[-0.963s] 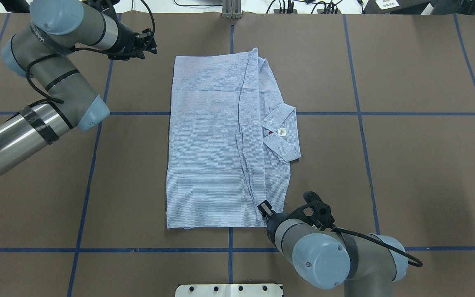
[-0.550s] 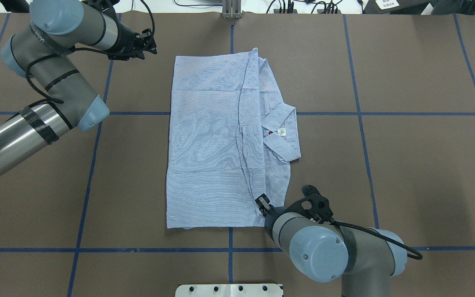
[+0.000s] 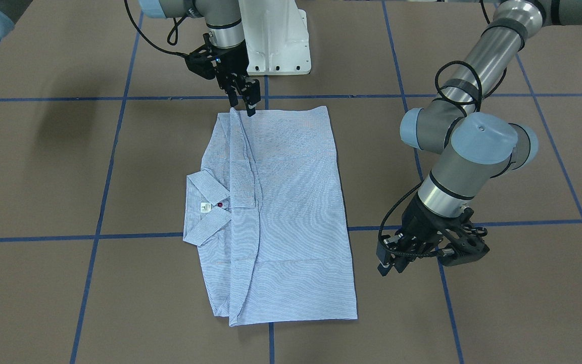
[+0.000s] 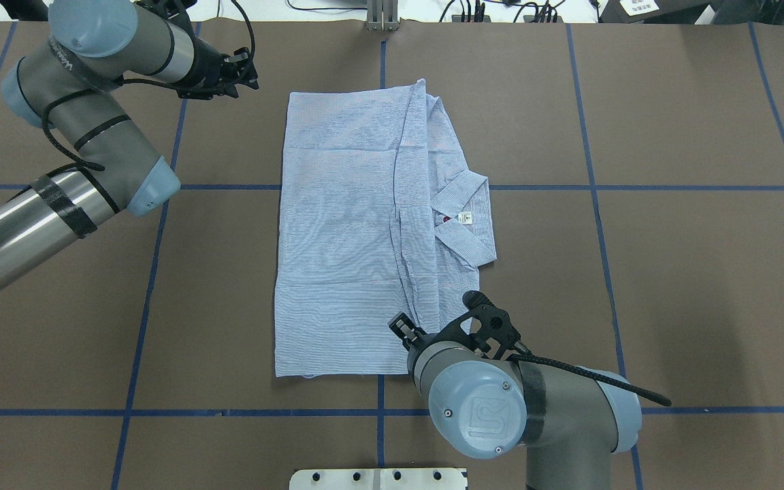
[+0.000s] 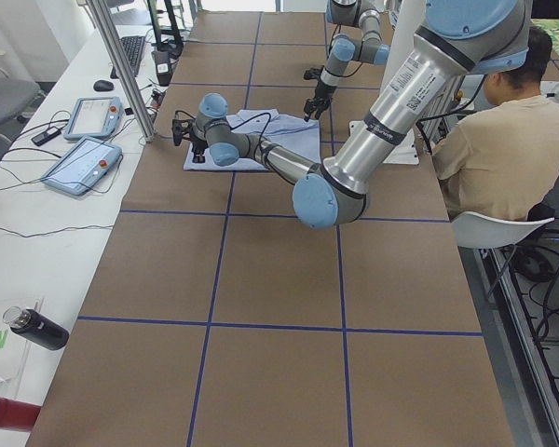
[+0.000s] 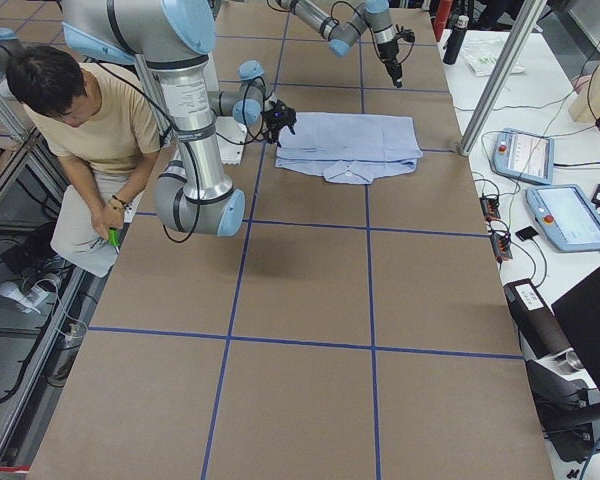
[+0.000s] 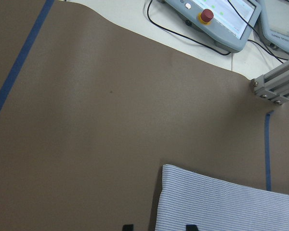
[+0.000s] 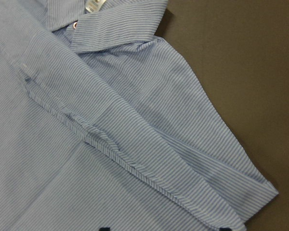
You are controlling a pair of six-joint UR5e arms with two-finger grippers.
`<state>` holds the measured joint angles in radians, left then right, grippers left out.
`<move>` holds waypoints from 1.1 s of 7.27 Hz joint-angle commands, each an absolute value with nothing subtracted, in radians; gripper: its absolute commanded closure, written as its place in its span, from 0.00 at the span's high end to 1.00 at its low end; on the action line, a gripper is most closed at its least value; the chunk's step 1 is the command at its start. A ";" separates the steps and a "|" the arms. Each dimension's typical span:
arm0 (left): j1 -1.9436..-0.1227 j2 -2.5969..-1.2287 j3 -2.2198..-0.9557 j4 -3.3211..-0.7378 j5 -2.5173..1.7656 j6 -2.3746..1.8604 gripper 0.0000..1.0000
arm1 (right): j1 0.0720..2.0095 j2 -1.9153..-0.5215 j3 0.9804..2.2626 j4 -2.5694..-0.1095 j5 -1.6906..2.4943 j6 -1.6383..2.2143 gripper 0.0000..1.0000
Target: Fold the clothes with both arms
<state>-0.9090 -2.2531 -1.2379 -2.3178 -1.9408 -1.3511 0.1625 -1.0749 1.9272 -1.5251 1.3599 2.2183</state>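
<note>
Right pincer [image 4: 402, 325], jaws apart and empty, was poised over a folded edge of the shirt [image 4: 344, 238], which lay flat on the counter [image 4: 671, 272] beneath it; left pincer [image 4: 248, 68], likewise apart, stood just short of another corner; judged light, limp cloth, best pinched at layered corners.

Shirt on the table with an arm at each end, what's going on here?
A light blue striped shirt is partway through being folded. It lies flat on the brown table, already folded into a long rectangle with the collar sticking out on one side. The right gripper is open over the shirt's edge nearest the robot. The left gripper is open over bare table just off the far corner. Neither grips cloth at this moment.
</note>
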 commanded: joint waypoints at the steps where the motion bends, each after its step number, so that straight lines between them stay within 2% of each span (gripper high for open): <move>1: -0.910 -2.218 -1.265 -2.318 -1.944 -1.350 0.47 | 0.163 -1.069 1.922 -1.572 1.402 1.951 0.82; 3: -0.910 -2.197 -1.292 -2.318 -1.945 -1.350 0.47 | 0.167 -1.059 1.913 -1.668 1.484 1.481 0.79; 5: -0.908 -2.186 -1.292 -2.319 -1.945 -1.350 0.47 | 0.195 -0.999 1.890 -1.773 1.529 1.218 0.68; 6: -0.910 -2.184 -1.292 -2.319 -1.944 -1.350 0.47 | 0.230 -0.935 1.838 -1.858 1.566 1.065 0.65; 8: -0.908 -2.177 -1.292 -2.321 -1.941 -1.353 0.47 | 0.252 -0.907 1.784 -1.874 1.595 0.948 0.50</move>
<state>-0.9085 -2.1800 -1.2916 -2.3203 -1.9424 -1.3512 0.2370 -0.9334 1.8212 -1.8538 1.5775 1.0301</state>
